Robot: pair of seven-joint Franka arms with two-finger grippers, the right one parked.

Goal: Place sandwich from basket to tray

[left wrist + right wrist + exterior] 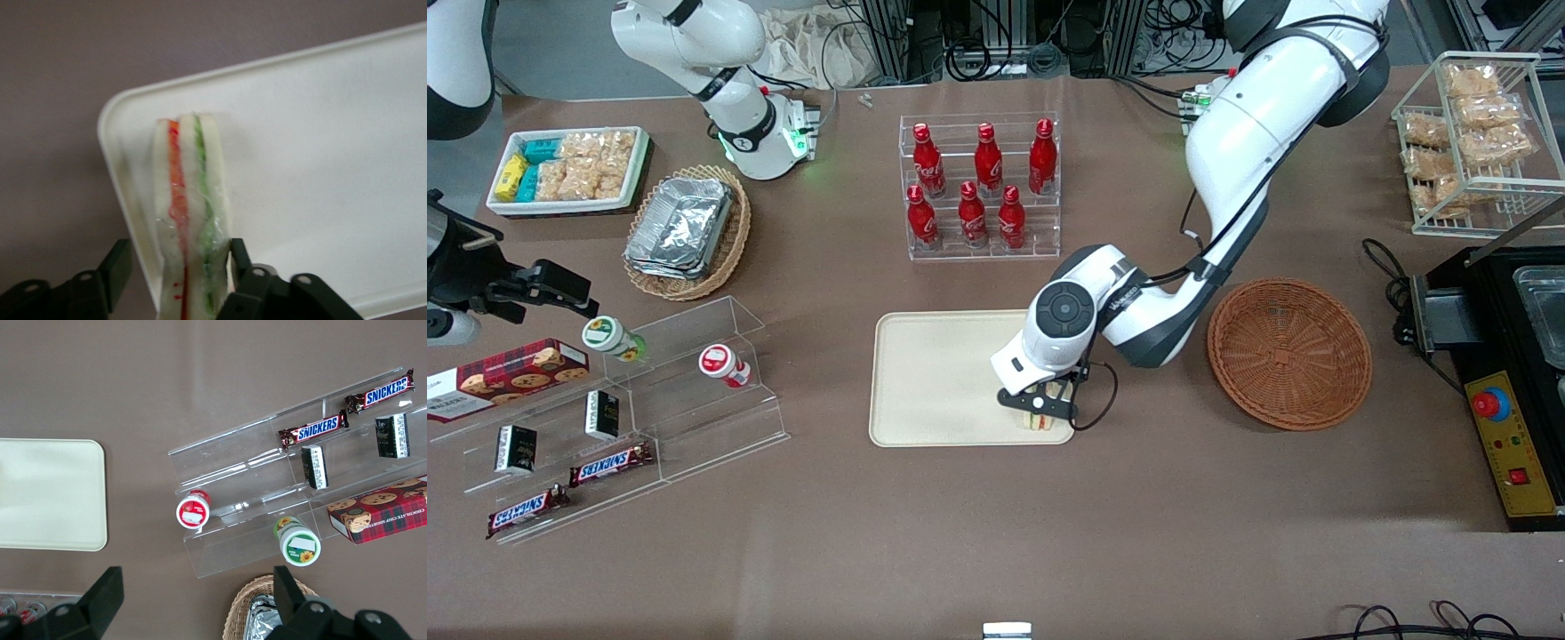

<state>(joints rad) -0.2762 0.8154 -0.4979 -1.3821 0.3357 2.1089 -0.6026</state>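
The sandwich (pixel 1037 420) stands on edge on the cream tray (pixel 934 373), at the tray's corner nearest the front camera toward the working arm's end. The left wrist view shows its pale bread with red and green filling (pixel 190 200) on the tray (pixel 320 153), close to the rim. My left gripper (pixel 1040 404) is over that corner, its fingers astride the sandwich (pixel 180 257). It is open: one finger (pixel 237 257) is against the bread, the other (pixel 120 263) stands apart from it. The reddish-brown wicker basket (pixel 1289 351) lies empty beside the tray, toward the working arm's end.
A clear rack of red bottles (pixel 980 187) stands farther from the front camera than the tray. A clear tiered shelf with snack bars and cups (pixel 631 400), a tan basket of foil trays (pixel 687 229) and a white snack bin (pixel 569 169) lie toward the parked arm's end. A black control box (pixel 1507 391) is beside the wicker basket.
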